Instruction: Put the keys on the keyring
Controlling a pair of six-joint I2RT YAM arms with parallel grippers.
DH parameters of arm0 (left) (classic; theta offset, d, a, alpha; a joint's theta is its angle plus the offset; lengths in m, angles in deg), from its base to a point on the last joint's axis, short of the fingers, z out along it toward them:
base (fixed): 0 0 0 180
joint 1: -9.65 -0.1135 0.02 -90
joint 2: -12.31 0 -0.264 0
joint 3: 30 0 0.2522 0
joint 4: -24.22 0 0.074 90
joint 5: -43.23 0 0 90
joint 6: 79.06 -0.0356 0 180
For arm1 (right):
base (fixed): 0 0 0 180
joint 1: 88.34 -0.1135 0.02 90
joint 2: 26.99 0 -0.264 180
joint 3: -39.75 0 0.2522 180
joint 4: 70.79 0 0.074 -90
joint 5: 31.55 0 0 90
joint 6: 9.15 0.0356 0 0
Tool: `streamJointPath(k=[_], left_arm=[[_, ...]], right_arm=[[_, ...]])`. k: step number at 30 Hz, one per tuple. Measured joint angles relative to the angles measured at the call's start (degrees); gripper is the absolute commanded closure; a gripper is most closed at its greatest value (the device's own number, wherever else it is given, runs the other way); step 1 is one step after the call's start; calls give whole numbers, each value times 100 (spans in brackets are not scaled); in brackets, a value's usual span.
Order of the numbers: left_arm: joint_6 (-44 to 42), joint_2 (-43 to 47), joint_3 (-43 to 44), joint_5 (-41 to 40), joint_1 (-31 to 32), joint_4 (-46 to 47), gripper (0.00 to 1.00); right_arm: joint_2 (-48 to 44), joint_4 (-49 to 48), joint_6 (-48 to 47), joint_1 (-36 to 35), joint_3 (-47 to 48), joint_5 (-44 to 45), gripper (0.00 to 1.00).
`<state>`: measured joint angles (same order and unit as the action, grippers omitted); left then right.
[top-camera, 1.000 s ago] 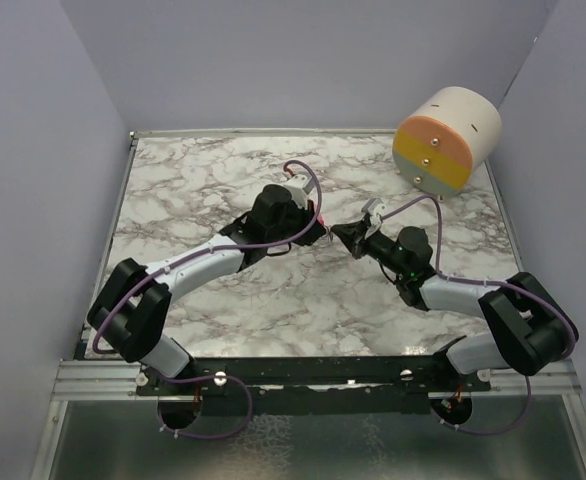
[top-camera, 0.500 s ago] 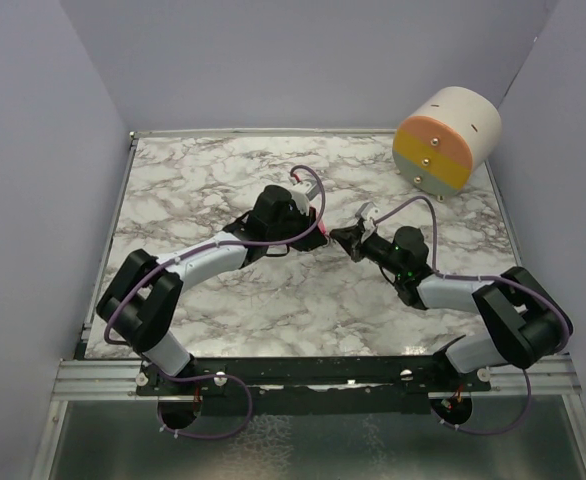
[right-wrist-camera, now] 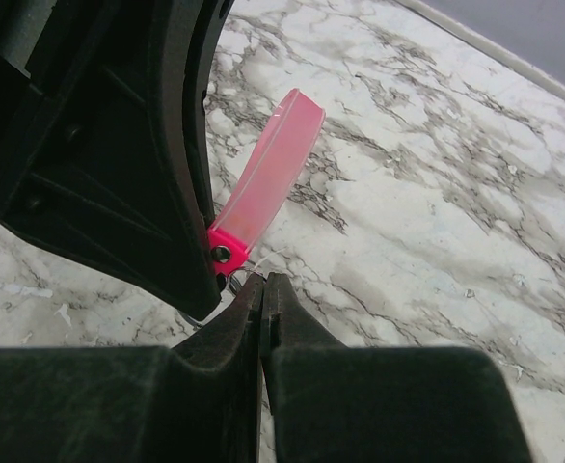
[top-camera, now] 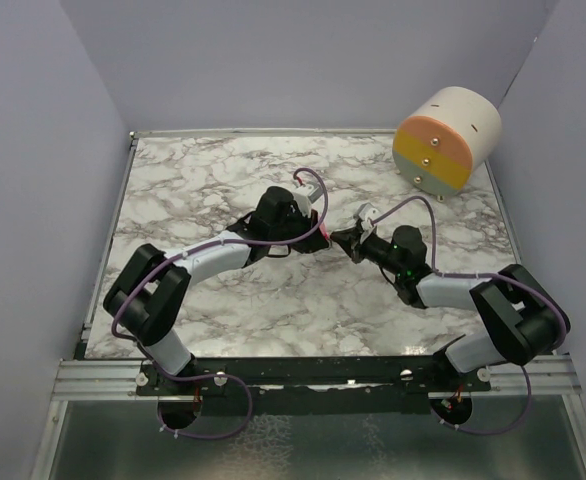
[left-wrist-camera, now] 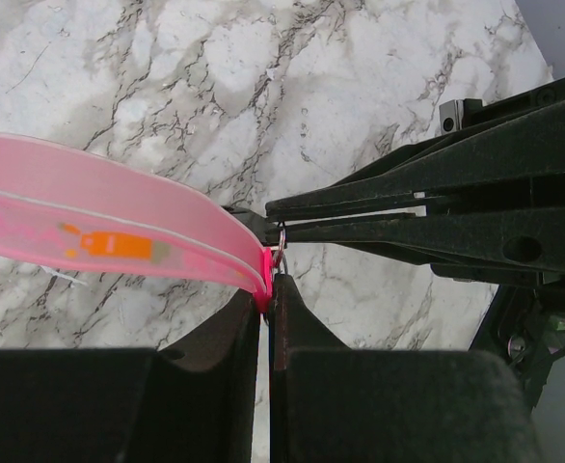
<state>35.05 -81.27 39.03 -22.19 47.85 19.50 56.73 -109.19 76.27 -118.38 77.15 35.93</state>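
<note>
The keyring is a pink strip [left-wrist-camera: 99, 217] with a small metal ring [left-wrist-camera: 281, 253] at its end. My left gripper [left-wrist-camera: 267, 285] is shut on the strip's bright pink end, just below the ring. My right gripper [right-wrist-camera: 261, 282] is shut, its tips touching or nearly touching the ring [right-wrist-camera: 227, 281] beside the strip [right-wrist-camera: 268, 169]. In the left wrist view the right gripper's fingers [left-wrist-camera: 408, 183] reach in from the right. In the top view both grippers meet mid-table, left gripper [top-camera: 322, 231] against right gripper [top-camera: 339, 238]. The keys are hidden; I cannot tell whether one sits between the right jaws.
A cream cylinder with an orange, yellow and green face [top-camera: 447, 139] lies at the back right of the marble table [top-camera: 193, 180]. Lilac walls close in the sides and back. A metal rail [top-camera: 303, 375] runs along the near edge.
The right gripper has barely moved, and the left arm's elbow has swung right. Both grippers stay shut, meeting at the ring.
</note>
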Motion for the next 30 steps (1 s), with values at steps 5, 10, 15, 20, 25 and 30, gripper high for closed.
streamJointPath(k=[5, 10, 15, 20, 25, 30], left_arm=[[37, -74, 0, 68, -22, 61, 100], [81, -140, -24, 103, -26, 109, 100], [107, -192, -44, 160, -37, 170, 100], [133, -291, -44, 199, -37, 240, 100], [201, -505, -44, 273, -90, 361, 100], [236, -599, -44, 348, -114, 413, 99]], right_arm=[[39, 94, 63, 9, 55, -31, 99], [111, 227, 181, 13, 144, -55, 99], [164, 262, 282, 20, 168, -68, 99], [249, 306, 420, 44, 203, -68, 99], [407, 533, 573, 74, 326, -68, 99], [439, 584, 638, 81, 326, -68, 99]])
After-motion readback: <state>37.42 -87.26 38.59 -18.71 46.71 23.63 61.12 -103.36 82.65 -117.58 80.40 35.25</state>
